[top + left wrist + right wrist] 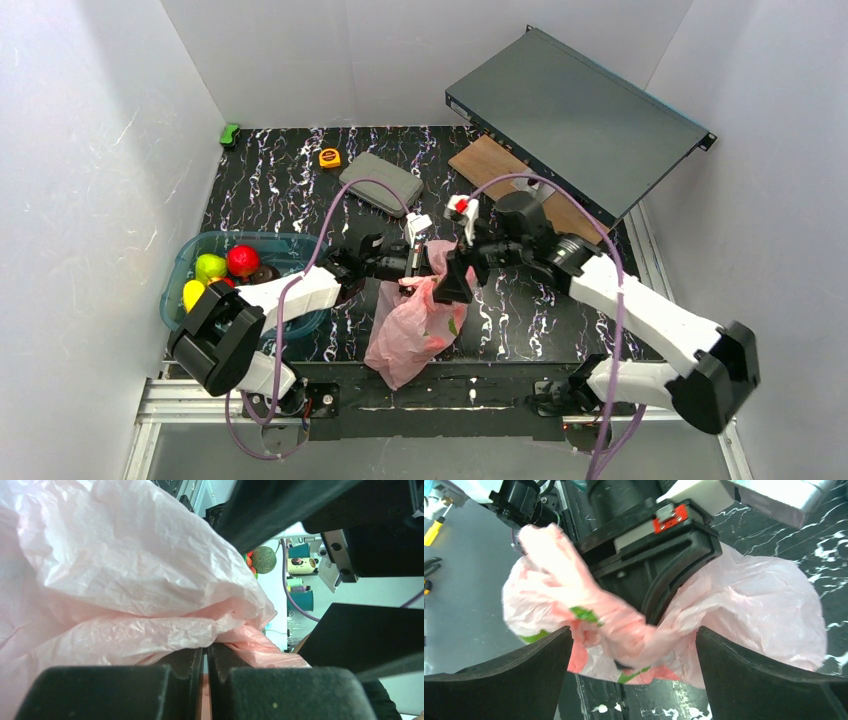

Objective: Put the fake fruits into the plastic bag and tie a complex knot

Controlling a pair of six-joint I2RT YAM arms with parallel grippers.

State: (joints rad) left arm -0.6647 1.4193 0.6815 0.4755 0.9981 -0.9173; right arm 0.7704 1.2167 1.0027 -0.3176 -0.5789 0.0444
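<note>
The pink plastic bag (418, 328) sags on the black table between both arms, with dim shapes showing through it. My left gripper (430, 262) is shut, and pink film is pinched at its jaws (206, 652). The bag (125, 575) fills most of the left wrist view. My right gripper (453, 284) is open, its fingers (514, 675) wide apart around a bunched, blurred strand of the bag (594, 610). Whether that strand forms a knot I cannot tell. Fake fruits lie in the teal tub (190, 252): a red one (242, 260) and a yellow-green one (209, 267).
A grey flat metal box (575, 110) leans at the back right over a wooden board (488, 160). A grey pouch (380, 183), a yellow tape measure (329, 157) and a green toy (230, 134) lie at the back. White walls close in the table.
</note>
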